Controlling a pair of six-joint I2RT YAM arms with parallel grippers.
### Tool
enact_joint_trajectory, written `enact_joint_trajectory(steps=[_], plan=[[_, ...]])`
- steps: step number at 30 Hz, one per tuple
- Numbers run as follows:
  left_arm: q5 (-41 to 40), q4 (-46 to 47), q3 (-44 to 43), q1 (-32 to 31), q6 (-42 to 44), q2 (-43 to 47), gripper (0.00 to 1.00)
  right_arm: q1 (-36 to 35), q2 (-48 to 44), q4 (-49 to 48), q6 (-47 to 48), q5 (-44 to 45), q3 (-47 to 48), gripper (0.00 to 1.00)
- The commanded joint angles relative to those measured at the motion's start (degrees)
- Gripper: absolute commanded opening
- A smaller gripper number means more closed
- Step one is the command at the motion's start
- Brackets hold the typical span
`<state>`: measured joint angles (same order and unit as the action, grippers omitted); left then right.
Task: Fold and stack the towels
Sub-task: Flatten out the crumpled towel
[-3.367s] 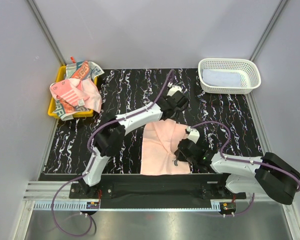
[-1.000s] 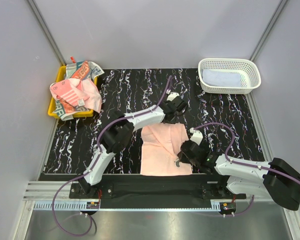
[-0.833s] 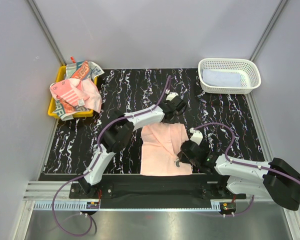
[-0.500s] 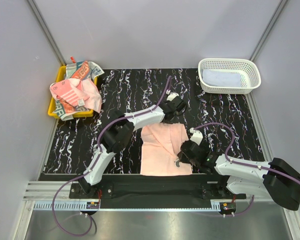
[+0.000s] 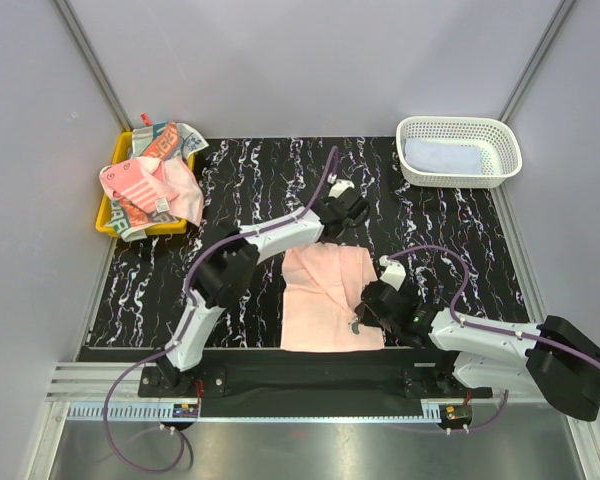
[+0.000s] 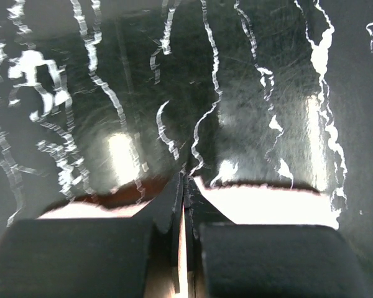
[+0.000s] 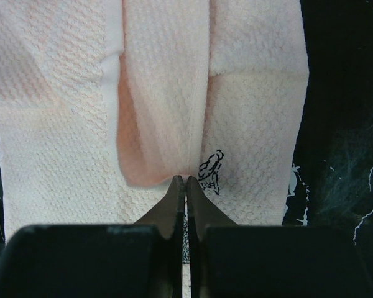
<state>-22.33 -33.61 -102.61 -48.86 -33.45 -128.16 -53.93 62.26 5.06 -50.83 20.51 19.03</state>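
One pink towel [image 5: 325, 300] lies spread on the worktop [image 5: 250, 180], near-centre. The left fingers [image 6: 171, 205] are closed on its far edge; the right fingers [image 7: 172, 205] pinch a raised crease nearer the bases. Judgement: the two grips tension the cloth so the fold sets straight

A yellow tray [image 5: 103, 214] sits at the marbled black table's [image 5: 250, 180] far left, a white basket [image 5: 458, 181] far right.

Pink towel [image 5: 325, 300] lying partly folded on desk [image 5: 250, 180], patterned towels [image 5: 150, 182] heaping in yellow tray [image 5: 104, 220], pale blue towel [image 5: 445, 156] resting in white basket [image 5: 458, 124]
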Motion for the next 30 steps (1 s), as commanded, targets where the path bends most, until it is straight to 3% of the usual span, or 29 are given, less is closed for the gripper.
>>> enact_joint_trajectory(steps=[1,5,8,10,20,26,30], plan=[[-2.2,1.5,3.3,0.9,-0.1,7.2,0.00,0.0,-0.6,0.4,-0.8,1.8,-0.2,0.00],[-1.1,2.8,6.7,1.5,-1.1,9.1,0.00,0.0,-0.5,0.3,-0.7,1.7,-0.2,0.00],[1.5,4.2,8.1,1.2,-2.1,10.6,0.13,0.0,-0.1,0.0,-0.7,1.9,0.0,0.00],[2.7,4.6,8.0,0.5,-2.2,10.8,0.31,0.1,0.0,0.0,-0.6,1.9,0.0,0.00],[4.9,4.3,6.1,-2.0,-3.5,6.9,0.51,0.1,0.1,0.0,-0.7,1.8,0.0,0.00],[4.0,3.5,5.0,-2.1,-3.5,5.0,0.52,0.0,0.1,0.1,-0.7,1.9,-0.1,0.00],[3.2,3.0,3.9,-2.1,-3.5,3.4,0.46,0.0,0.0,0.0,-0.6,1.9,-0.2,0.00]])
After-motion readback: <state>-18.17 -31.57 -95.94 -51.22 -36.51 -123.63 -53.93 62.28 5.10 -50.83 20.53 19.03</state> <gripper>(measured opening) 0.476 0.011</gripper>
